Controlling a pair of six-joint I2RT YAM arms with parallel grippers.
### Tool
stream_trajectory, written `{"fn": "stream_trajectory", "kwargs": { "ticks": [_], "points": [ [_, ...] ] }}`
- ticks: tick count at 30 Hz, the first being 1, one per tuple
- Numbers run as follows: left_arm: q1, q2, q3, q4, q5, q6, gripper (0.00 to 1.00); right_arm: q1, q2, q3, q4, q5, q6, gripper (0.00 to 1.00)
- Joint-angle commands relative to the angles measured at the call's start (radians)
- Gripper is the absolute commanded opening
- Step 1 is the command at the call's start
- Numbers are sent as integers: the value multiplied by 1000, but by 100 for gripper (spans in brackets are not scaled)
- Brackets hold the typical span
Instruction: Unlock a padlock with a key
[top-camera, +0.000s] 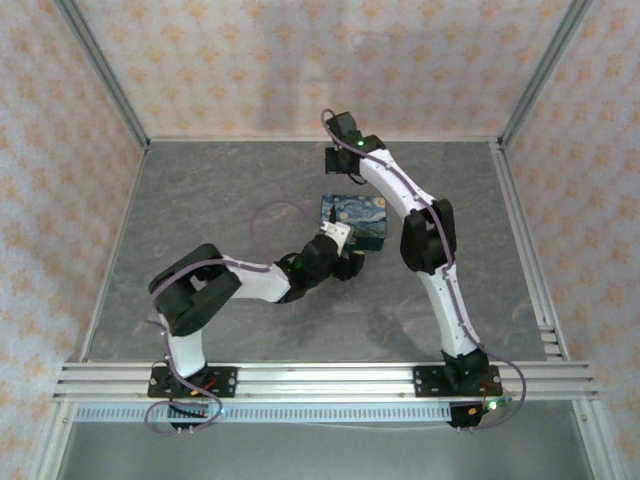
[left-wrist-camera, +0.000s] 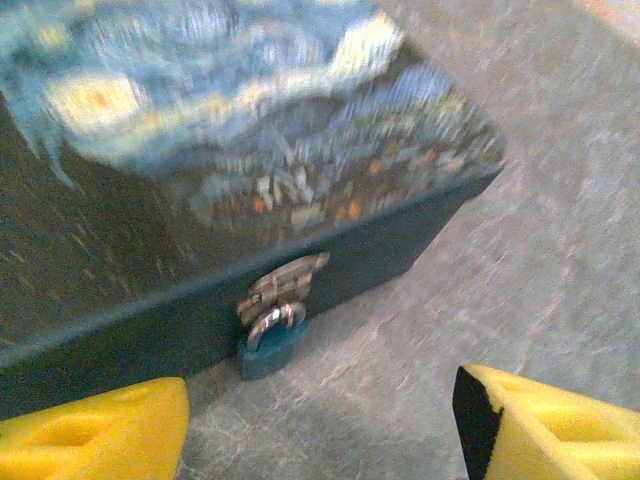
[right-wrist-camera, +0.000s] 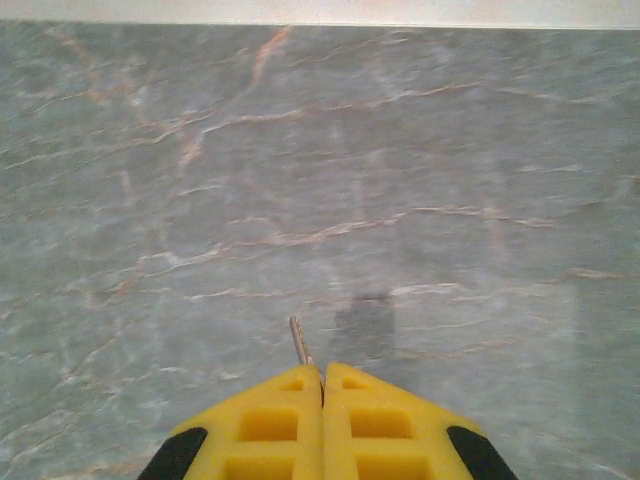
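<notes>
Teal padlock (left-wrist-camera: 268, 350), blue swirl-printed box (left-wrist-camera: 250, 120)

Through the left wrist camera I saw the left gripper (left-wrist-camera: 320, 440) spread wide, its 2 yellow fingertips (left-wrist-camera: 95, 430) at the bottom corners of the frame with bare grey marbled table (left-wrist-camera: 560, 230) between them. Ahead stood the box (left-wrist-camera: 250, 130), blurred, its lid printed in blue and yellow swirls. From the metal hasp (left-wrist-camera: 285, 283) on its dark front wall hung the padlock (left-wrist-camera: 268, 348), teal-bodied with a silvery shackle, clear of both fingertips.
</notes>
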Motion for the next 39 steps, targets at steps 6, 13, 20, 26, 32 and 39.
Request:
{"fn": "stream_trajectory", "kwargs": {
  "ticks": [6, 13, 20, 26, 32, 39],
  "points": [
    [69, -160, 17, -245, 63, -193, 86, -59, -346, -344, 27, 121, 28, 0],
    [90, -178, -38, -163, 141, -335, 100, -117, -582, -716, 134, 138, 91, 0],
    [80, -114, -45, -86, 279, -408, 98, -156, -669, -955, 188, 147, 153, 0],
    [59, 10, -27, 43, 250, -425, 95, -159, -630, -1013, 217, 132, 162, 0],
    [24, 92, -11, 133, 157, -381, 96, -160, -590, -1038, 257, 94, 166, 0],
    [-14, 189, 44, 158, 80, -300, 97, -157, -551, -1042, 283, 42, 170, 0]
  ]
}}
